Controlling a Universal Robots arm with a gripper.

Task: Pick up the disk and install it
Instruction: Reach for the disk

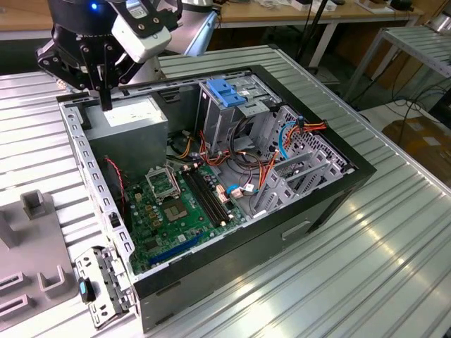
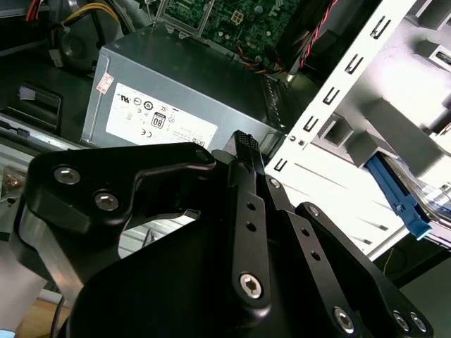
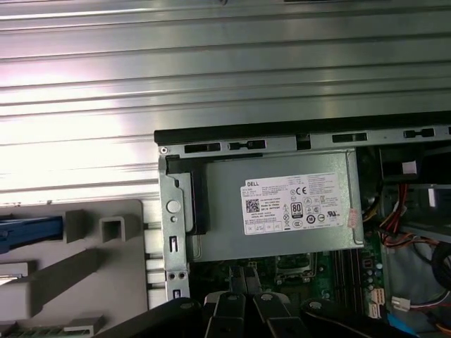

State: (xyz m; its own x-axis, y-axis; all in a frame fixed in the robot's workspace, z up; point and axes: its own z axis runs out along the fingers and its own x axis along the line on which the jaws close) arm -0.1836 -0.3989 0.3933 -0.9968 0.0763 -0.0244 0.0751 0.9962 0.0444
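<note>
The exterior view looks down at a slant from off the arm, far enough back to take in the whole open computer case (image 1: 232, 246) on the ribbed metal tabletop (image 1: 338, 282). The first wrist view faces straight down from well above the case's corner. The second wrist view sits close, looking past the gripper (image 2: 242, 139) at a slant. All three share the grey box with a white sticker (image 1: 130, 120).

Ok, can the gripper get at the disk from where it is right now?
Probably yes. The gripper hangs above the power supply at the case's corner. The disk lies in the grey holder outside the case wall, with nothing over its visible part.
</note>
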